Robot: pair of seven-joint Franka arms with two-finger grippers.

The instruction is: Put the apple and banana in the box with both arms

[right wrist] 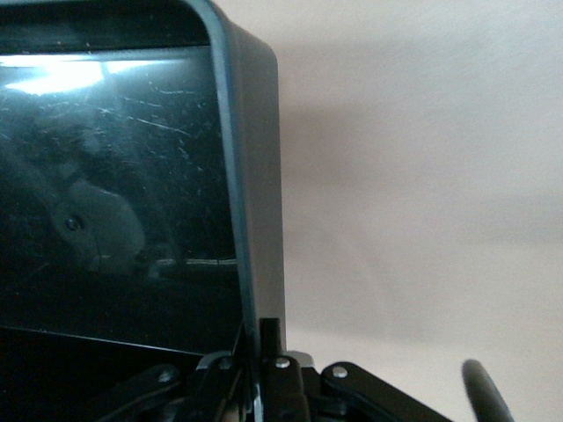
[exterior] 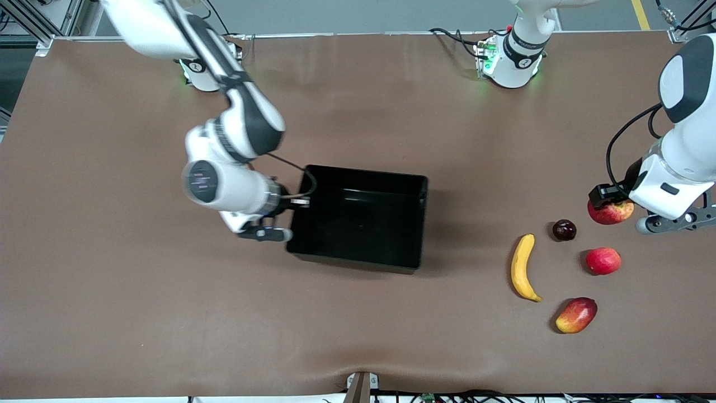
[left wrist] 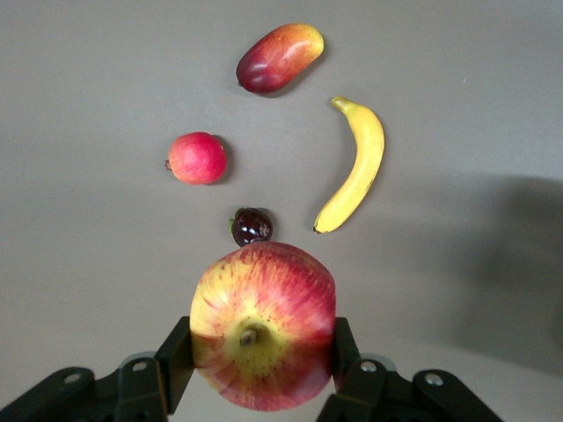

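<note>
One mango-like fruit [exterior: 576,315], one banana [exterior: 523,275], two apples, one small dark fruit, seemingly.

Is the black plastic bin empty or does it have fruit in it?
Empty: the shallow black plastic bin shows only bare glossy floor; every fruit is outside it.

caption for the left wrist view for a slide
Left claw grips the apple above the banana and three other fruits.
</note>
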